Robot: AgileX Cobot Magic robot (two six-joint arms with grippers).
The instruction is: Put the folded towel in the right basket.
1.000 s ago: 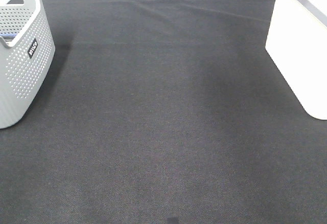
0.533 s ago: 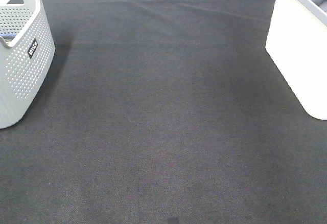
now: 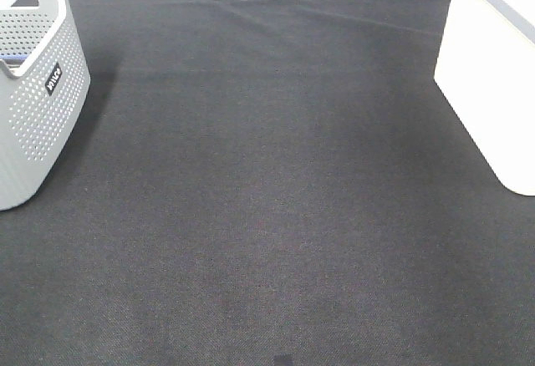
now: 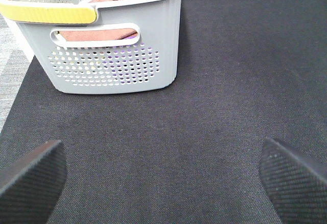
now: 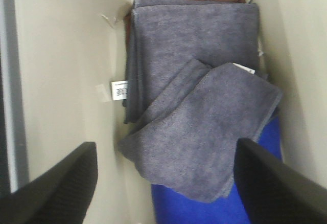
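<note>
- The right gripper (image 5: 166, 152) hangs with its black, textured fingers (image 5: 51, 188) set wide apart and nothing between them. It is directly above the inside of the white, smooth-walled plastic basket (image 5: 66, 55).
- Beneath it lies the folded grey terry-cloth towel (image 5: 204, 127), one corner loose. It sits askew on a squarer grey folded towel (image 5: 194, 29) and a bright blue cloth (image 5: 204, 208).
- Judgement: the towel is inside the right basket, so the deposit looks complete. The parted jaws would allow a snag-free lift.
- The left gripper (image 4: 161, 150) is also spread and empty, low over the black woven mat (image 4: 214, 96). It faces the pale grey perforated plastic basket (image 4: 112, 70), which has a yellow-banded rim and holds soft cloths.
- In the exterior high view, the white basket stands at 3 o'clock on the mat and the grey one at 9 to 10 o'clock. Neither arm is visible there.
</note>
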